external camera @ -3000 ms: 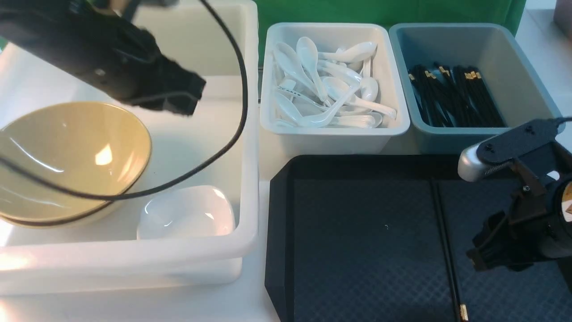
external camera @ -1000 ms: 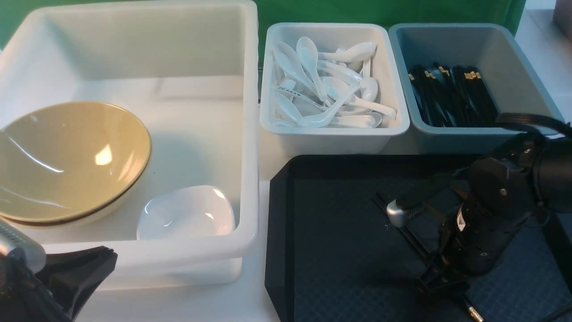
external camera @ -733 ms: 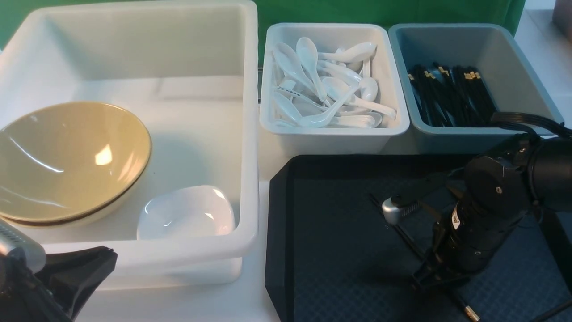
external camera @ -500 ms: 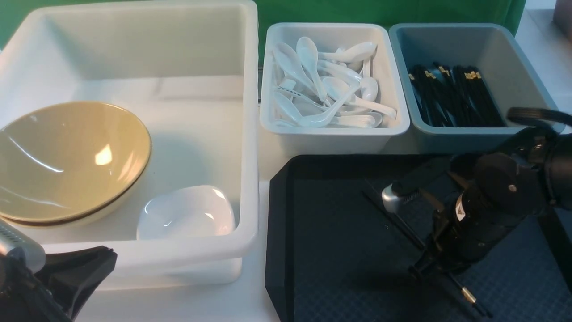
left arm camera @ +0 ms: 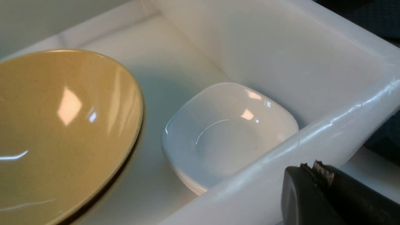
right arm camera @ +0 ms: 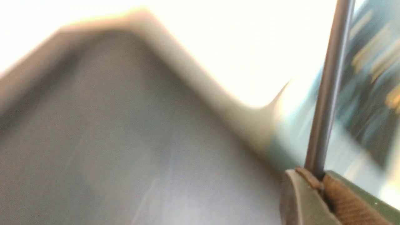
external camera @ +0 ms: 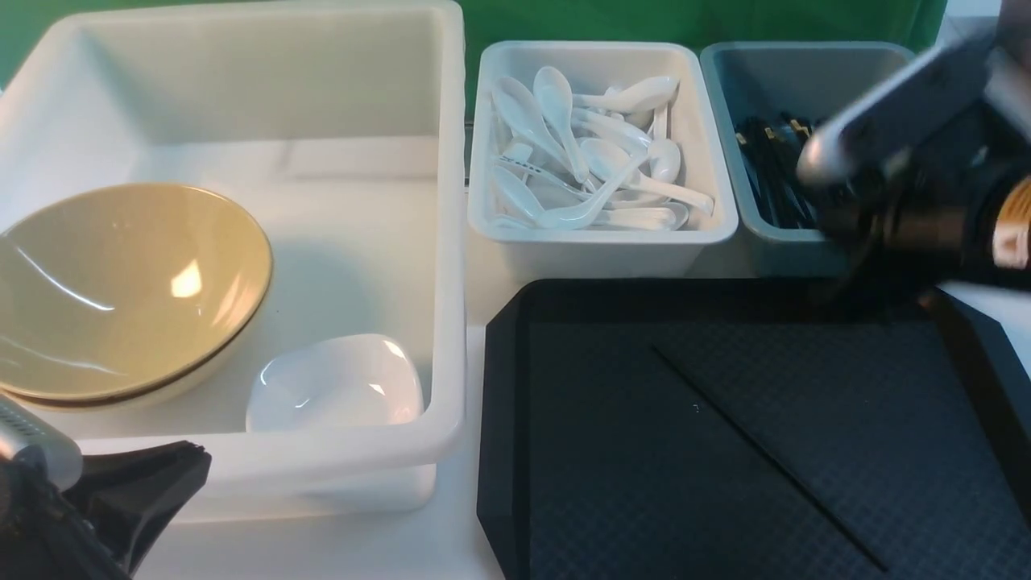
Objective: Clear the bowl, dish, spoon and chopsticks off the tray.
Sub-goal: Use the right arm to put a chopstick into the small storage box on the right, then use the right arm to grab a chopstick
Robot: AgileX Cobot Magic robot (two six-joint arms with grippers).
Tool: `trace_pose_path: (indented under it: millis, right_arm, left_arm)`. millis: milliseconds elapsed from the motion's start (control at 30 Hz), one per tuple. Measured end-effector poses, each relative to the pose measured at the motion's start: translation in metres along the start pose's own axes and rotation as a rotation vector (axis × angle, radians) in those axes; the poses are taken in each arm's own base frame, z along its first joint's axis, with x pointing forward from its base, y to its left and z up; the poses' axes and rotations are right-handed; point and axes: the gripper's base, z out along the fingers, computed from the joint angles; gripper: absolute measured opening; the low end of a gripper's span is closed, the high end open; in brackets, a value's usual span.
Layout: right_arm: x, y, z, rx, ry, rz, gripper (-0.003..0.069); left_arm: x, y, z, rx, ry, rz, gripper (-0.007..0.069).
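Pinching a chopstick: right claw.

Three bins; one tray; one chopstick in right hand; spoons beyond counting.

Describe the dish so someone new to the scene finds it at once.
Start at the big white bin on the left. Inside it, in the near corner by the black tray, sits the dish beside the bowl. It is small, white and rounded-square; the bowl is large, round and yellow.
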Motion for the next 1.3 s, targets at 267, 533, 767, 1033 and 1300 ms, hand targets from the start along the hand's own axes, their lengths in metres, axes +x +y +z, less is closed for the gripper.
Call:
trace_pose_path:
  millis: [267, 533, 767, 1033, 1300]
  right_arm:
    - [-0.019, -0.085, 0.078, 0.167, -0.113, 0.377, 0.0161]
    - [-0.031, -0.085, 0.084, 0.246, 0.256, 0.284, 0.0385]
    - [-0.014, -0.01, 0.071, -0.148, 0.683, 0.105, 0.0338]
    - [0.043, 0.049, 0.084, -0.298, 0.844, 0.004, 0.0251]
    - [0.081, 0.066, 0.114, -0.27, 0.753, 0.055, 0.0243]
  left_arm:
    - [0.0, 0.0, 0.0, -0.001, 0.001, 0.002, -0.0008]
    - [0.001, 0.001, 0.0, -0.008, 0.007, 0.018, -0.0008]
    - [0.0, 0.001, 0.0, -0.01, 0.003, 0.022, -0.0008]
    - [0.0, 0.001, 0.0, -0.013, 0.0, 0.025, -0.0008]
    - [0.0, 0.001, 0.0, -0.013, -0.002, 0.025, -0.0008]
